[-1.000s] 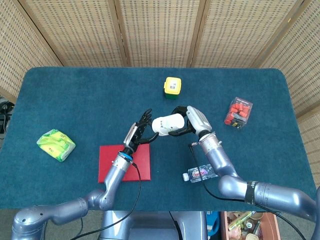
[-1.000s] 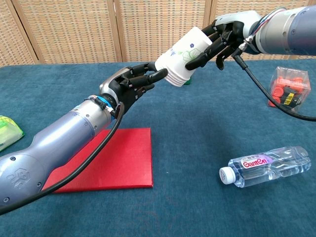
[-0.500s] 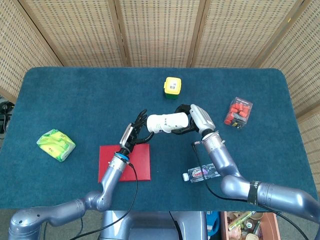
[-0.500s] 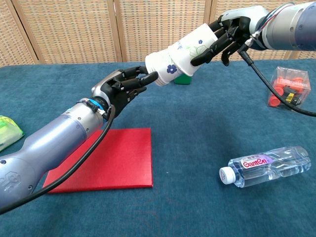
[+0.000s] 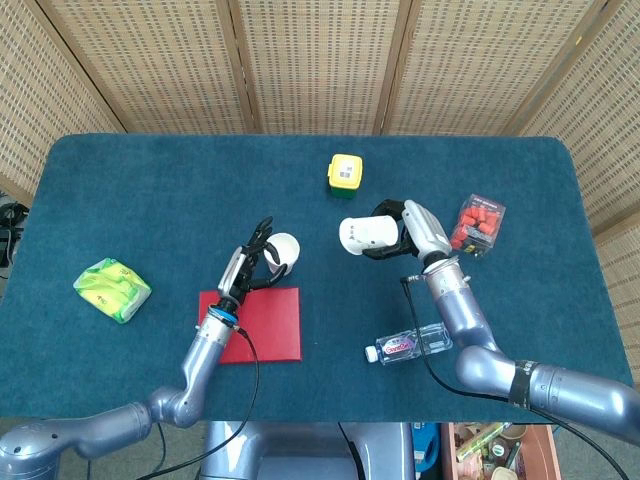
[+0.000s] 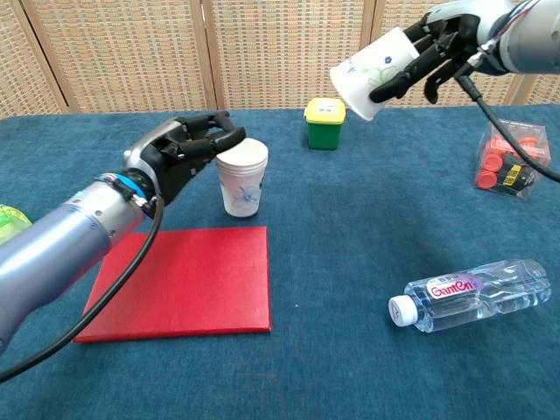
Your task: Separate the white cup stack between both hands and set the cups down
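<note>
A short stack of white cups (image 5: 284,247) (image 6: 242,185) is upright below my left hand, just beyond the far edge of the red mat (image 6: 192,280). Whether its base touches the table I cannot tell. My right hand (image 5: 415,228) (image 6: 446,39) grips a single white cup with a flower print (image 5: 360,235) (image 6: 372,70). That cup is high in the air and tilted, its mouth pointing left. A wide gap separates the two hands and the cups.
A red mat (image 5: 255,330) lies at front left. A water bottle (image 5: 408,345) (image 6: 477,293) lies on its side at front right. A yellow-lidded green box (image 5: 345,172) (image 6: 325,122) stands mid-back, a clear box of red pieces (image 5: 477,225) (image 6: 507,157) at right, a green packet (image 5: 112,290) at left.
The cups have come apart: my right hand has drawn one cup up and to the right, while my left hand has moved left and the other cups are below it, now upright.
</note>
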